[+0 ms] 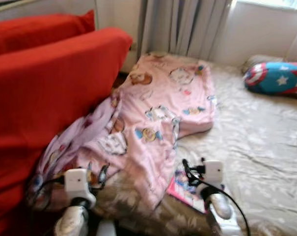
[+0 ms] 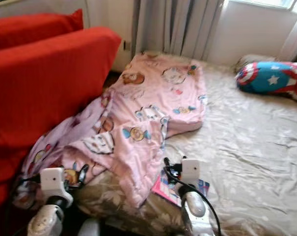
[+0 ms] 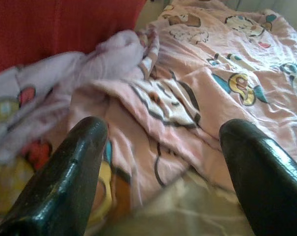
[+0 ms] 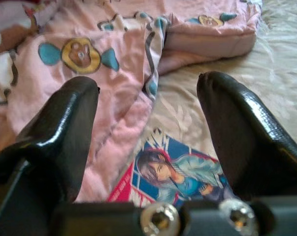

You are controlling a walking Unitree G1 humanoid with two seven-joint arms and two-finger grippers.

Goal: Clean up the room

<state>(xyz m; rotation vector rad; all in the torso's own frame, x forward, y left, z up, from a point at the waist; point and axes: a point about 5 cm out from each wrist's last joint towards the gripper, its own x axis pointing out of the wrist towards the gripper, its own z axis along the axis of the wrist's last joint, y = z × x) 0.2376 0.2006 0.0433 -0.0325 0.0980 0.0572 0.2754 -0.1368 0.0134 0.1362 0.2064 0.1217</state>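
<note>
Both tools spread open over a rumpled pink blanket on the bed.

Nearest, the left tool and right tool hold nothing; a glossy comic book lies flat under the right. At twelve o'clock the blanket looks soft, light, floppy: pinch a bunched fold. Red sofa at ten o'clock.

Open beige bedsheet spreads from 1 to 4 o'clock. The rumpled pink cartoon blanket blocks 12 o'clock, the red sofa walls off 9 to 11, and a star-shield pillow sits far at 2.
</note>
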